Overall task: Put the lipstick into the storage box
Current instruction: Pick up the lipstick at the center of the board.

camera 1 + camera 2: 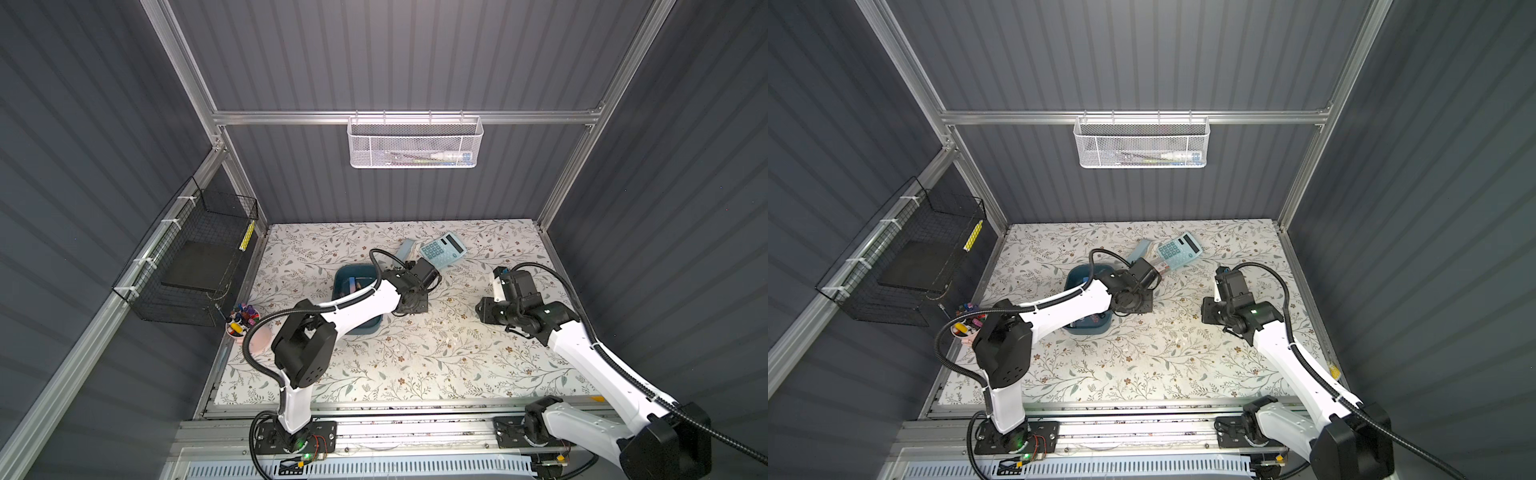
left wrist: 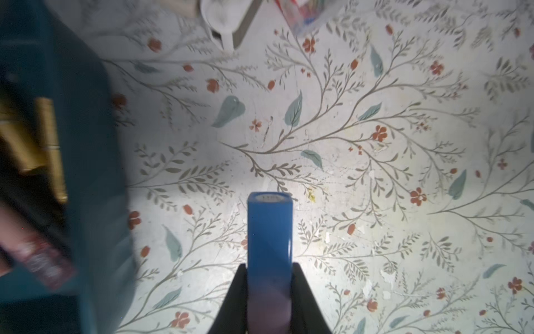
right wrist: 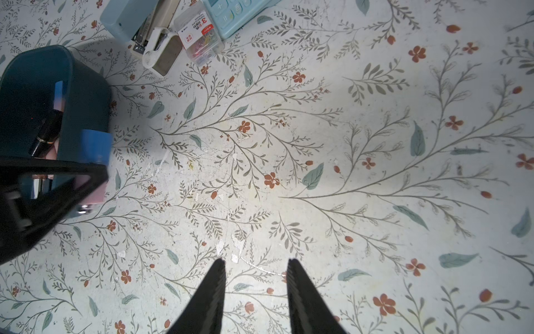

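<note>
**Lipstick gripped, box alongside**

Floral table [image 1: 415, 361]; teal storage box [image 1: 347, 274] sits just to the robot's left of the left claw [image 2: 269, 269]. That claw is clamped on the blue-pink lipstick [image 2: 268, 231], long axis along the fingers, just outside the box wall. Right claw [image 3: 256, 261] part-open, empty, farther off.

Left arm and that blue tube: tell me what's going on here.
The left gripper is shut on a square blue-and-pink lipstick tube, holding it over the floral-patterned table right beside the teal plastic storage box, not yet inside. The box already holds other lipsticks. The right gripper hangs open and empty over the table.
</note>
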